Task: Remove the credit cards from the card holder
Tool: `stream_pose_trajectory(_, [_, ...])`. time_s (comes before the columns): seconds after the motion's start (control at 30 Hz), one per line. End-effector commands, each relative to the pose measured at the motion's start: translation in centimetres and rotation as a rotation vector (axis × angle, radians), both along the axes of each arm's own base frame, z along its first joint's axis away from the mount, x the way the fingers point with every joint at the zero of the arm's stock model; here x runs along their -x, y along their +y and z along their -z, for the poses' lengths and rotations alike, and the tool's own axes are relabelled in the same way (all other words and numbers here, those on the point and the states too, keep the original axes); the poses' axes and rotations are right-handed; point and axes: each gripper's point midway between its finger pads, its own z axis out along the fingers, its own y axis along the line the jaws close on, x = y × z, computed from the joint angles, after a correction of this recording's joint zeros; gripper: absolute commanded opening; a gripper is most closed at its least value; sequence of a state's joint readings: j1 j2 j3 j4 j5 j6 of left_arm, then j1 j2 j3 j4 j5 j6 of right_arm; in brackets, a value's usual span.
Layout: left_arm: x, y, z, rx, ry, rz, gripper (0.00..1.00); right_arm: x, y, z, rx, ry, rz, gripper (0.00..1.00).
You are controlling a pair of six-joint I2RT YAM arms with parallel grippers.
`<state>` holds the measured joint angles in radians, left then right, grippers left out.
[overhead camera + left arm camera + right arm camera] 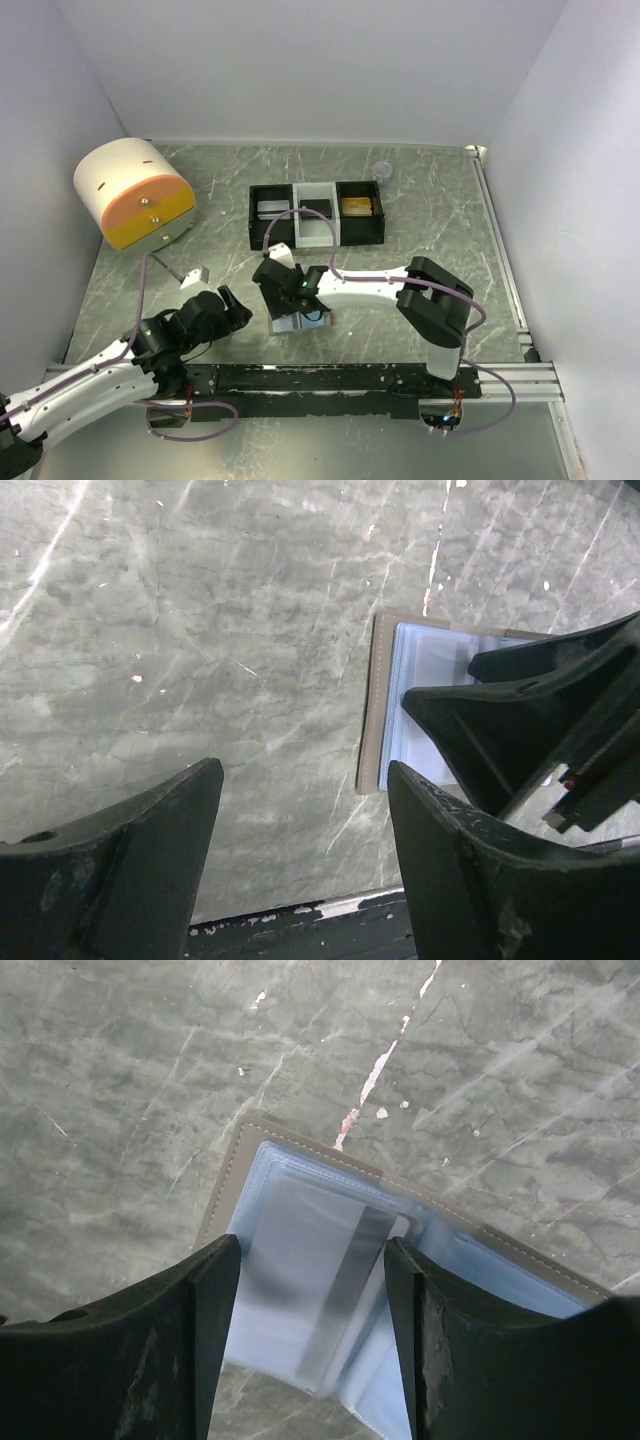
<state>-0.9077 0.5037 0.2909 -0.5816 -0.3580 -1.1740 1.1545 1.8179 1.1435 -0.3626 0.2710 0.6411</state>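
Marble-pattern table (430, 190): grey-green and veined; every item stands on it.
White drum unit (135, 195): orange and yellow drawer fronts; well left of both sets of jaws and beyond them.
Left gripper (305, 780): jaws released and spread wide, with only bare table between them.
Card holder (415, 670): lies open and flat, pale blue sleeves upward; just right of the left jaws, beneath the right jaws.
Card (335, 1280): dark stripe, seated in a clear sleeve, in the gap between the right jaws.
Right gripper (312, 1250): jaws released, straddling the open leaf; contact cannot be told.
Tray (362, 241): black-and-white, three compartments; beyond the right jaws, apart.
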Motion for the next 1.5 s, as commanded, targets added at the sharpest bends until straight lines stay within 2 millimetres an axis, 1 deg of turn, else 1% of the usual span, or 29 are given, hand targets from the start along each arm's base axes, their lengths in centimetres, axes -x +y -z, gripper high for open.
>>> stream_pose_trajectory(0.0, [-0.4, 0.8, -1.3, -0.018, -0.022, -0.045, 0.79, -0.1, -0.9, 1.2, 0.077, -0.012, 0.045, 0.6])
stream_pose_trajectory(0.07, [-0.4, 0.7, -1.4, -0.015, -0.026, -0.039, 0.79, 0.3, -1.0, 2.0, 0.095, 0.005, 0.038, 0.6])
stream_pose_trajectory(0.2, [-0.5, 0.1, -1.4, 0.001, -0.032, -0.015, 0.79, 0.8, -1.9, 3.6, 0.15, 0.022, 0.04, 0.61])
stream_pose_trajectory(0.43, [-0.6, -0.5, -1.3, 0.003, -0.025, 0.006, 0.79, 1.6, -3.2, 4.9, 0.195, 0.031, 0.067, 0.62])
stream_pose_trajectory(0.53, [-0.6, -0.8, -1.3, 0.006, -0.025, 0.016, 0.79, 1.6, -3.7, 5.2, 0.213, 0.018, 0.076, 0.58])
stream_pose_trajectory(0.6, [-0.6, -1.0, -1.3, 0.009, -0.022, 0.024, 0.79, 1.6, -3.8, 5.1, 0.207, 0.014, 0.076, 0.49])
stream_pose_trajectory(0.63, [-0.6, -1.1, -1.3, 0.01, -0.021, 0.025, 0.79, 1.6, -3.7, 5.1, 0.198, 0.016, 0.073, 0.47])
stream_pose_trajectory(0.83, [-0.5, -1.8, -1.5, 0.023, -0.018, 0.054, 0.79, 1.6, -2.3, 3.8, 0.06, 0.043, 0.055, 0.43])
stream_pose_trajectory(1.0, [-0.6, -2.4, -1.9, 0.038, -0.028, 0.082, 0.79, 1.2, -1.9, 3.0, -0.018, 0.063, 0.059, 0.42])
stream_pose_trajectory(1.03, [-0.5, -2.7, -2.0, 0.046, -0.032, 0.097, 0.79, 1.1, -1.6, 2.6, -0.043, 0.069, 0.057, 0.41])
stream_pose_trajectory(1.07, [-0.6, -3.0, -2.3, 0.055, -0.04, 0.113, 0.8, 1.5, -2.0, 3.1, -0.052, 0.093, 0.049, 0.41])
stream_pose_trajectory(1.1, [-0.6, -3.4, -2.5, 0.066, -0.049, 0.133, 0.8, 1.6, -1.8, 3.0, -0.081, 0.105, 0.04, 0.41])
stream_pose_trajectory(1.23, [-0.6, -5.6, -3.9, 0.125, -0.1, 0.237, 0.8, 1.5, -1.6, 2.5, -0.191, 0.153, 0.041, 0.41])
stream_pose_trajectory(1.3, [-0.5, -6.6, -4.2, 0.152, -0.115, 0.281, 0.8, 1.4, -2.1, 2.5, -0.222, 0.168, 0.054, 0.41])
stream_pose_trajectory(1.43, [-0.2, -8.3, -3.7, 0.196, -0.112, 0.345, 0.79, 1.2, -2.4, 2.4, -0.252, 0.174, 0.06, 0.41])
stream_pose_trajectory(1.47, [-0.3, -8.7, -3.7, 0.208, -0.115, 0.353, 0.78, 1.2, -2.5, 2.4, -0.251, 0.175, 0.06, 0.41])
